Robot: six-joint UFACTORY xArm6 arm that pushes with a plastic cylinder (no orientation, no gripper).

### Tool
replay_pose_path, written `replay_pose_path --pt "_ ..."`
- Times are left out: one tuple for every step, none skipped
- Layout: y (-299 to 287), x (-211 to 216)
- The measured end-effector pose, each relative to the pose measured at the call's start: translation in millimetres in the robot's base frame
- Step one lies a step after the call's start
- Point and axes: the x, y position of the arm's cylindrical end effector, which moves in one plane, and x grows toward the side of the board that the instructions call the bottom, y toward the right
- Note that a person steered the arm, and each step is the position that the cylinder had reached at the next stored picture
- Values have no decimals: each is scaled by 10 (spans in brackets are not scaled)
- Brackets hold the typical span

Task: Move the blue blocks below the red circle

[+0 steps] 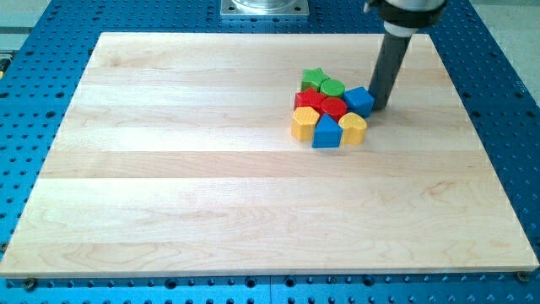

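Observation:
Several blocks sit packed together right of the board's centre. The red circle (pixel 334 107) is in the middle of the cluster. A blue cube (pixel 359 100) touches it on the view's right. A blue house-shaped block (pixel 326 132) lies just below it. My tip (pixel 380 106) rests on the board at the blue cube's right side, touching or nearly touching it. A red block (pixel 307 100) sits left of the circle.
A green star (pixel 314 79) and a green circle (pixel 332 87) sit at the cluster's top. A yellow hexagon (pixel 304 123) and a yellow heart-like block (pixel 353 127) flank the blue house block. The wooden board (pixel 169 169) lies on a blue perforated table.

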Motion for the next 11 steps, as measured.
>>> replay_pose_path --pt "-388 341" --pt "-703 720" --pt "-740 483" --pt "-865 394" --pt "-1004 1083" --pt "-930 1491" --pt "-581 1539" --pt "-525 2009" --pt "-1245 2040" --pt "-827 1888" --pt "-615 1576"
